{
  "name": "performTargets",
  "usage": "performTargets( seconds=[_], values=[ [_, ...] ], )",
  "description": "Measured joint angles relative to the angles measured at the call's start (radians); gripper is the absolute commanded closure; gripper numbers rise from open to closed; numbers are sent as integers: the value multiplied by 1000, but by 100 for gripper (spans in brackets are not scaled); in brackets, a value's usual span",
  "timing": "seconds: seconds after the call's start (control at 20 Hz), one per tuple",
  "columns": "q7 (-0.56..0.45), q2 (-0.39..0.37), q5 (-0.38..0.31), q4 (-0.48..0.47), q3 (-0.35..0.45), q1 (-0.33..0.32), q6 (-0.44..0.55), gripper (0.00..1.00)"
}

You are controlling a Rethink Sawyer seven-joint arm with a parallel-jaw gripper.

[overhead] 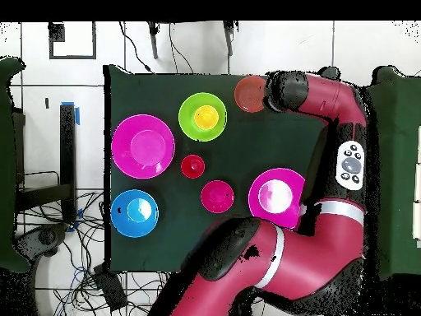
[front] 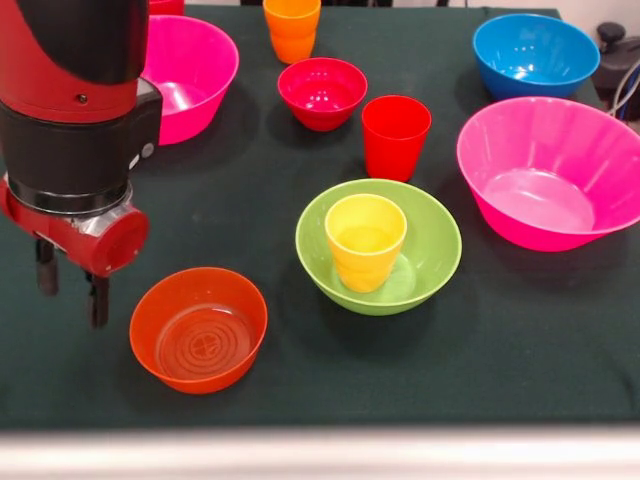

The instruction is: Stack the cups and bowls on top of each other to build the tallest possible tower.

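The table (front: 520, 380) wears a dark green cloth, matt and finely woven. On it, the lime-green bowl (front: 430, 250) is glossy, smooth plastic, as is the yellow cup (front: 365, 240) standing inside it. Left of the lime-green bowl, the orange bowl (front: 198, 328) looks slightly translucent, its flat bottom moulded in rings. Behind it, the red cup (front: 395, 135) and crimson bowl (front: 322, 92) shine likewise. The arm (front: 75, 100) shows smooth red and black casing.

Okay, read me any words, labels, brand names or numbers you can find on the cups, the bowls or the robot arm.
None: no readable text in either view.
orange bowl: embossed rings and a cross mark inside, no letters.
arm's button pad: buttons too small to read.
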Motion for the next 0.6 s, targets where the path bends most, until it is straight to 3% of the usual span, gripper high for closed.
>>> performTargets(
  seconds=[0.35,0.6],
  values=[
    [0,-1,134,11,82,-47,0,0],
    [0,-5,182,51,125,-86,0,0]
  ],
)
